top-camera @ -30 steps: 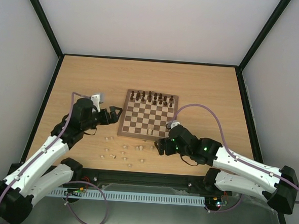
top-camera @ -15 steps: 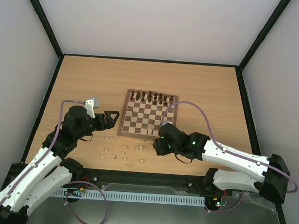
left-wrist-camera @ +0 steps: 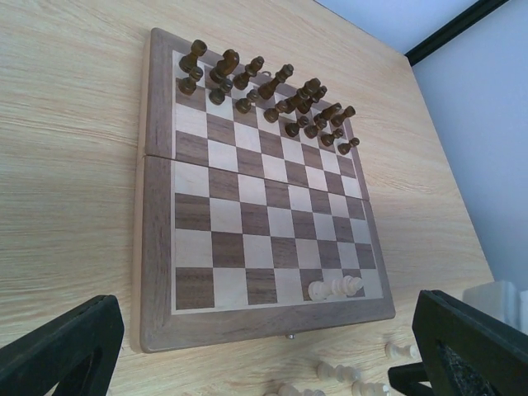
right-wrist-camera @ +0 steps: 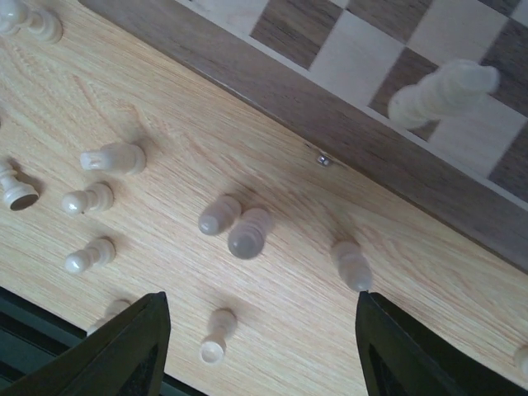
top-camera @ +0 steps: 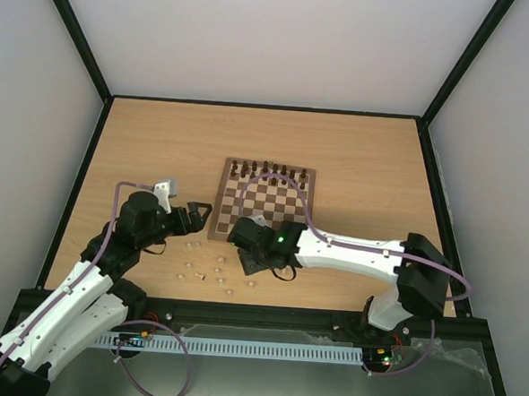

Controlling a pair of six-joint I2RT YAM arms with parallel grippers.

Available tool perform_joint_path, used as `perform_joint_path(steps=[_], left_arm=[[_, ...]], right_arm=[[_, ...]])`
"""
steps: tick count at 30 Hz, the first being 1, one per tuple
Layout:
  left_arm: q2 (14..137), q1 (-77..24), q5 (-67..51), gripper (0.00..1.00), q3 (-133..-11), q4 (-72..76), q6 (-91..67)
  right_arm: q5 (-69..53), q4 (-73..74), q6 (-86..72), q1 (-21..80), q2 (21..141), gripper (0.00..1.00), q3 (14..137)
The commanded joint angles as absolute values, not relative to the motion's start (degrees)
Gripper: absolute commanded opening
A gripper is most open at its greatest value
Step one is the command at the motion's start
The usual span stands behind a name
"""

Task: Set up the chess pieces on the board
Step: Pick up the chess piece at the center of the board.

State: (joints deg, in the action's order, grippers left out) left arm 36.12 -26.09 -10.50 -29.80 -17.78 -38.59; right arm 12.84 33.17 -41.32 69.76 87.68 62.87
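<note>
The board [top-camera: 266, 201] lies mid-table with dark brown pieces along its far rows. Several pale chess pieces [top-camera: 219, 272] lie scattered on the table in front of its near left corner. My right gripper [top-camera: 244, 246] is open and empty above these pieces; in the right wrist view [right-wrist-camera: 264, 355] they lie between its fingers, such as one [right-wrist-camera: 250, 233]. One pale piece [right-wrist-camera: 441, 92] stands upright on the board's near row, also seen in the left wrist view [left-wrist-camera: 334, 288]. My left gripper [top-camera: 200, 217] is open and empty, left of the board [left-wrist-camera: 264, 355].
Black frame posts and pale walls ring the table [top-camera: 366, 150]. A black rail [top-camera: 257, 314] runs along the near edge by the arm bases. The right arm's purple cable [top-camera: 288, 177] loops over the board.
My right arm has swung left along the board's near edge, now over the scattered pale pieces. My left gripper shifted slightly back and down. No piece was picked up.
</note>
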Motion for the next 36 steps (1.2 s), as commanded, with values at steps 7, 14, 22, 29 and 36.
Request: perform_joint_path(steps=[7,14,22,29,36], left_arm=[[37.1,-26.1,-12.5,0.99,-28.7,-15.1,-36.4],[36.7,-26.1,-12.6,0.99,-28.0,-14.9,-36.4],[36.4,-26.1,-12.7,0.99,-28.0,-15.0,-36.3],[36.1,-26.1,-12.6,0.99,-28.0,-15.1,-36.5],[35.9,-26.1,-12.5,0.99,-28.0,-15.1,-36.4]], right_arm=[[14.3,38.4,-44.1,70.2,96.5,0.48,69.1],[14.6,37.9,-44.4,70.2,98.8,0.42,69.4],[15.1,37.6,-44.3,70.2,99.7,0.39,69.5],[15.3,36.9,-44.0,70.2,100.7,0.39,69.4],[15.4,36.6,-43.7,70.2,101.4,0.38,69.7]])
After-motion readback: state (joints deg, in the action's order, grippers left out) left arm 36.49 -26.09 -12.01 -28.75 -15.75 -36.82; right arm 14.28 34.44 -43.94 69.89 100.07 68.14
